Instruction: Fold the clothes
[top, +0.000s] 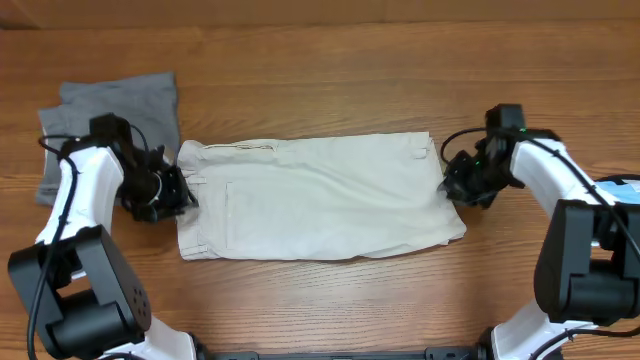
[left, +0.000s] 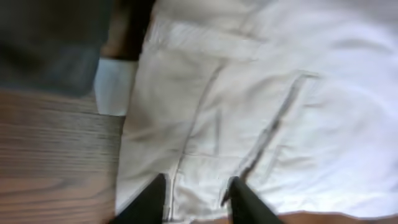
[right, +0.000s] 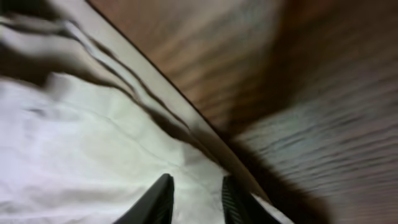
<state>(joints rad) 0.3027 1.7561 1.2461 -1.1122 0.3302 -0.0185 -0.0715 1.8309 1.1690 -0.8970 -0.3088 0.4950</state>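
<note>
Shorts (top: 320, 195) lie flat mid-table (top: 330, 300), long axis running side to side between my arms, left gripper (top: 185, 195) at their left end, jaws apart, right gripper (top: 450, 185) touching their right end, grip I cannot tell.

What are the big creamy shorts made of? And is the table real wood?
The cream shorts look like matte woven cloth, probably cotton: soft creases, stitched seams and a pocket outline show. The table looks like smooth brown wood, with grain lines running along it, but it could be a wood-look surface; the pictures can't tell.
</note>
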